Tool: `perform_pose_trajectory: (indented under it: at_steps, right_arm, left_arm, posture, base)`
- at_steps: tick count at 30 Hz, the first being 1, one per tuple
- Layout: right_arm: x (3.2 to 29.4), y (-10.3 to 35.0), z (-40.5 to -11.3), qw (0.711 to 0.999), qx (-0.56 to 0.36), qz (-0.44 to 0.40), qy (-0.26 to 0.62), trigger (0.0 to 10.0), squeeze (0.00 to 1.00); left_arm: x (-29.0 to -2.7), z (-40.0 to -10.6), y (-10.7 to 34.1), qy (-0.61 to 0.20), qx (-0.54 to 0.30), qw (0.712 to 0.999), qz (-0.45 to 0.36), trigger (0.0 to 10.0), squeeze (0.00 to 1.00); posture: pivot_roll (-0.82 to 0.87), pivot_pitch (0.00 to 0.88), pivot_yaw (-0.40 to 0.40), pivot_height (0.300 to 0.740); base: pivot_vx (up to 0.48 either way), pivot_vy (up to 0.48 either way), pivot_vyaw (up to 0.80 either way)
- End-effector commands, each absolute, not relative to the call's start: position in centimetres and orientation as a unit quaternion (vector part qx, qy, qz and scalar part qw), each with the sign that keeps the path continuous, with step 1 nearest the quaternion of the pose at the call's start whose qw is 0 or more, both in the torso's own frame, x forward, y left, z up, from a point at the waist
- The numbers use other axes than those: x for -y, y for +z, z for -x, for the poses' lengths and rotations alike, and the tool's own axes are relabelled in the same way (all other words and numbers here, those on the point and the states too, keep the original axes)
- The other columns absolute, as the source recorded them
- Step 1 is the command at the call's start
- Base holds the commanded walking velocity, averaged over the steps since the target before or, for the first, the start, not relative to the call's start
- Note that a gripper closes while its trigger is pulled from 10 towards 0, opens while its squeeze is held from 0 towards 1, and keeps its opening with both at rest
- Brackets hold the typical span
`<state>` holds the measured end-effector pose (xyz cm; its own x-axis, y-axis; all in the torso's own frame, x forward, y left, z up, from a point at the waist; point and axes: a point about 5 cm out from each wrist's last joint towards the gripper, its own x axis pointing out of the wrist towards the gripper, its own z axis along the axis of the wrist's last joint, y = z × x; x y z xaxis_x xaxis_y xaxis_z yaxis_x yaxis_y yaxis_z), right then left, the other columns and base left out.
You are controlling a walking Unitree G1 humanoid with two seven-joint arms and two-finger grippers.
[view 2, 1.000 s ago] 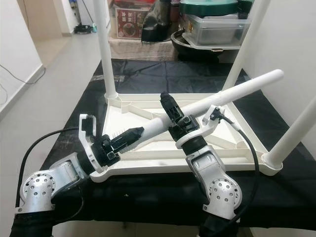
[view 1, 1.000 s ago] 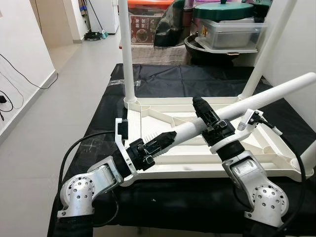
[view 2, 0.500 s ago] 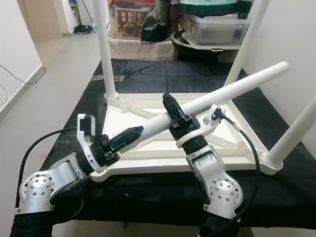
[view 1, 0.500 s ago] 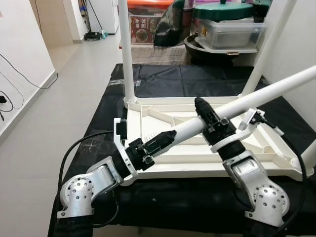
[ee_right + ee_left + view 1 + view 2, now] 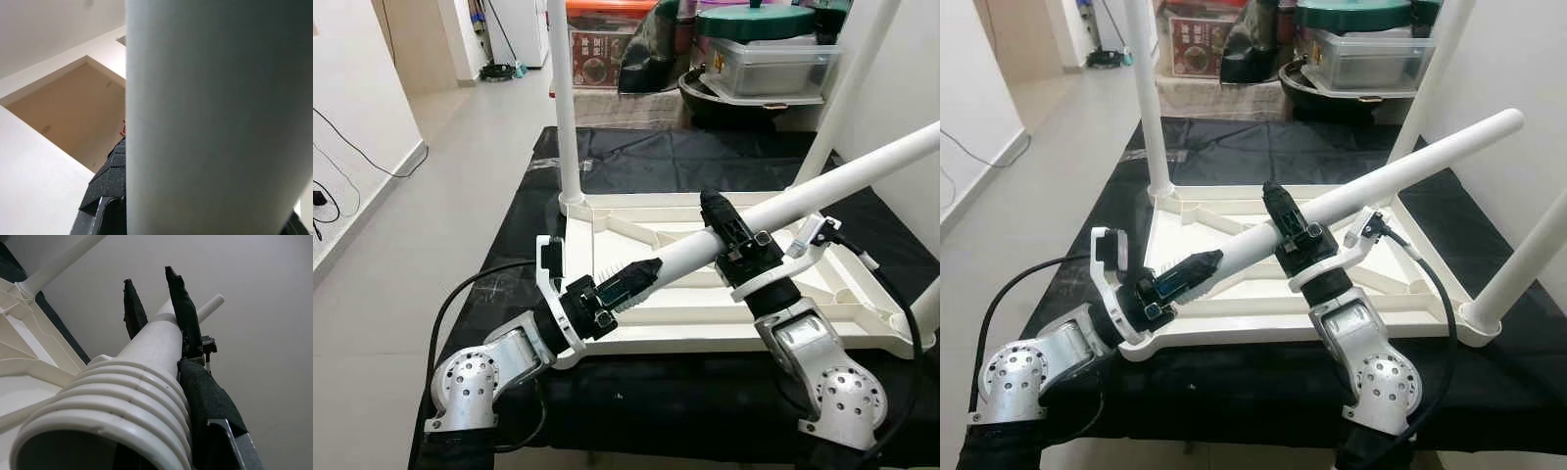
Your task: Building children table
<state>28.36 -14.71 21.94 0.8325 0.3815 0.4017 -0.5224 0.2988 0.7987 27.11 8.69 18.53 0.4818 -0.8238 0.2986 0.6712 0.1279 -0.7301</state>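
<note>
Leg [image 5: 822, 188] (white, tilted), between both jaws

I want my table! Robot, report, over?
Left gripper and right gripper both clamp the loose leg. Tabletop upside down, three legs fitted. Nothing blocking.

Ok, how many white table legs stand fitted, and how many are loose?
Upright white plastic tube legs on upturned white plastic tabletop: 3
Tilted white plastic tube leg, in left end effector and right end effector: 1
Total: 4
</note>
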Motion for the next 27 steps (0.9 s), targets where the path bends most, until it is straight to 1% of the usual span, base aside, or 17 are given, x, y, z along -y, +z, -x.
perform_pose_trajectory:
  at_steps: [1,2,3,5,7,12,15,16,17,19,20,21,25,27]
  right_arm:
    - [14.9,22.3,-28.2,0.817,0.070,-0.499,0.279,0.0,0.00]
    - [14.9,22.3,-28.2,0.817,0.071,-0.499,0.279,0.0,0.00]
    - [15.0,22.5,-28.2,0.817,0.074,-0.499,0.279,0.0,0.00]
    - [15.0,22.6,-28.2,0.817,0.076,-0.499,0.279,0.0,0.00]
    - [15.1,22.8,-28.2,0.816,0.080,-0.499,0.279,0.0,0.00]
    - [15.1,23.3,-28.2,0.815,0.090,-0.500,0.280,0.0,0.00]
    - [15.3,23.6,-28.3,0.816,0.099,-0.497,0.277,0.0,0.00]
    - [15.6,23.9,-28.4,0.821,0.108,-0.491,0.271,0.0,0.00]
    - [15.9,24.1,-28.6,0.827,0.116,-0.483,0.261,10.0,0.00]
    - [16.6,24.8,-28.8,0.835,0.136,-0.472,0.250,10.0,0.00]
    - [17.1,25.1,-29.0,0.844,0.146,-0.461,0.233,10.0,0.00]
    - [17.1,25.1,-29.0,0.844,0.146,-0.461,0.233,10.0,0.00]
    - [19.1,25.5,-29.7,0.897,0.166,-0.380,0.156,10.0,0.00]
    - [19.2,25.5,-29.8,0.902,0.166,-0.369,0.148,10.0,0.00]
  left_arm:
    - [-8.8,-27.2,17.1,-0.478,-0.134,0.763,0.414,10.0,0.00]
    - [-8.8,-27.2,17.0,-0.477,-0.136,0.763,0.414,10.0,0.00]
    - [-8.9,-27.1,16.8,-0.475,-0.139,0.763,0.417,10.0,0.15]
    - [-8.9,-27.1,16.8,-0.474,-0.140,0.762,0.420,10.0,0.15]
    - [-9.0,-27.2,16.5,-0.464,-0.141,0.764,0.426,10.0,1.00]
    - [-9.4,-27.3,16.5,-0.464,-0.142,0.763,0.427,10.0,1.00]
    - [-9.5,-27.4,16.3,-0.460,-0.147,0.771,0.414,10.0,1.00]
    - [-9.5,-27.5,16.0,-0.455,-0.150,0.779,0.405,10.0,0.90]
    - [-9.6,-27.5,15.9,-0.450,-0.153,0.784,0.400,10.0,0.00]
    - [-9.5,-27.4,15.7,-0.450,-0.154,0.789,0.390,10.0,0.00]
    - [-9.5,-27.3,15.7,-0.451,-0.155,0.791,0.384,10.0,0.00]
    - [-9.5,-27.3,15.7,-0.451,-0.155,0.791,0.384,10.0,0.00]
    - [-9.1,-26.8,15.6,-0.451,-0.152,0.810,0.344,10.0,0.00]
    - [-9.0,-26.8,15.6,-0.451,-0.152,0.812,0.338,10.0,0.00]
  posture:
    - [0.14,0.000,-0.045,0.740]
    - [0.14,0.000,-0.045,0.740]
    - [0.14,0.000,-0.045,0.740]
    - [0.14,0.000,-0.045,0.740]
    - [0.13,0.000,-0.034,0.740]
    - [0.13,0.000,-0.025,0.740]
    - [0.14,0.000,-0.024,0.740]
    - [0.15,0.000,-0.021,0.740]
    - [0.15,0.000,-0.020,0.740]
    - [0.15,0.000,-0.019,0.740]
    - [0.16,0.000,-0.019,0.740]
    - [0.16,0.000,-0.019,0.740]
    - [0.16,0.000,-0.023,0.740]
    - [0.16,0.000,-0.023,0.740]
  base:
    - [0.000,0.000,0.00]
    - [0.000,0.000,0.00]
    - [0.000,0.000,0.00]
    - [0.000,0.000,0.00]
    - [0.000,0.000,0.00]
    - [0.000,0.000,0.00]
    - [0.000,0.000,0.00]
    - [0.000,0.000,0.00]
    - [0.000,0.000,0.00]
    - [0.000,0.000,0.00]
    - [0.000,0.000,0.00]
    - [0.000,0.000,0.00]
    - [0.000,0.000,0.00]
    - [0.000,0.000,0.00]
